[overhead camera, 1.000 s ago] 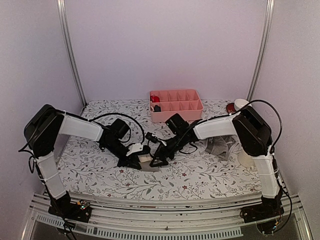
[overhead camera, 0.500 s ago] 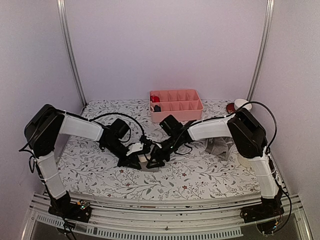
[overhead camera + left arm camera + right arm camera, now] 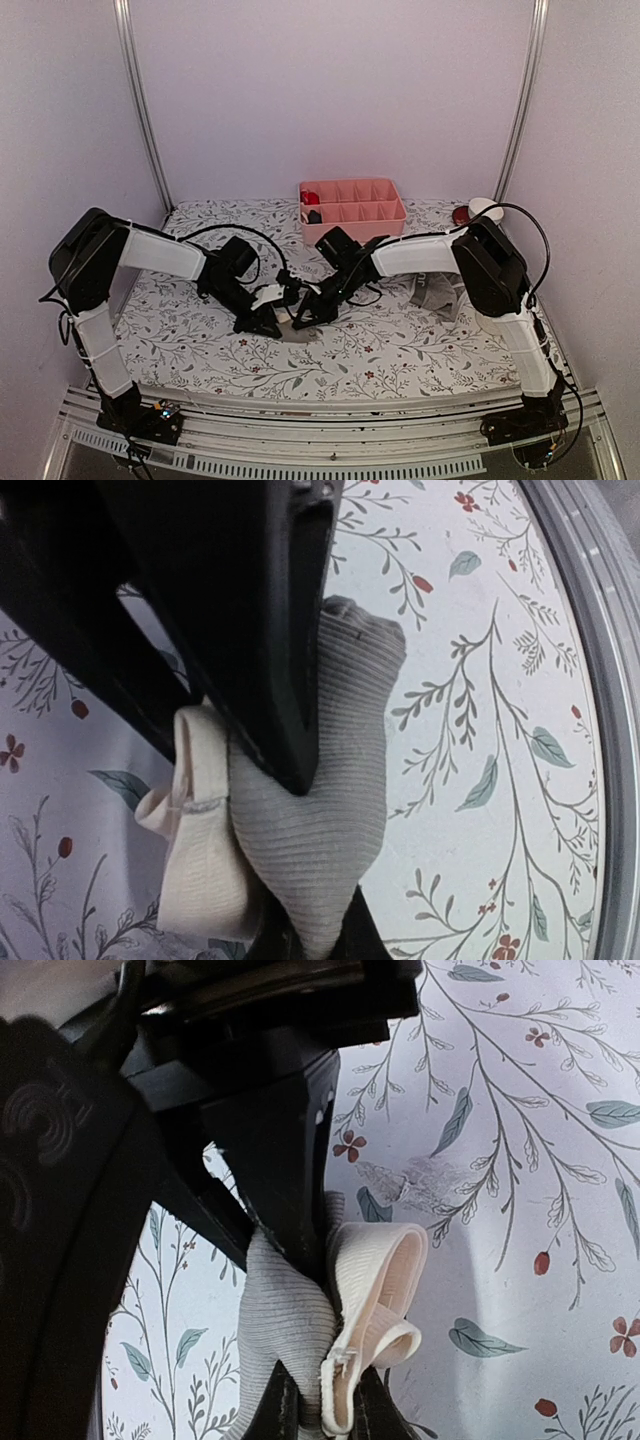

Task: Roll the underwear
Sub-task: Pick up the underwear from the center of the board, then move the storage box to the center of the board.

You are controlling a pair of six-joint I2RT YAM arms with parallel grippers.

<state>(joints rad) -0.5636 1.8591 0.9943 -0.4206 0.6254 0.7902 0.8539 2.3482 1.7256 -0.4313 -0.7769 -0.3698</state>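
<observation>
Two entries: left pincer (image 3: 271,320) and right pincer (image 3: 303,315) each pinched the bunched grey briefs (image 3: 322,820), jaws narrow, arms reaching inward, low over the table (image 3: 400,352).

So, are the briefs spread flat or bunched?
Bunched: the briefs are gathered into a wad, their waistband doubled over alongside.

I'm seeing grey ribbed briefs (image 3: 330,810) w/ cream waistband (image 3: 195,870); tablecloth (image 3: 400,350) showing white w/ leaf-n-berry print; pink tray (image 3: 352,212) sitting at 12 o'clock.
</observation>
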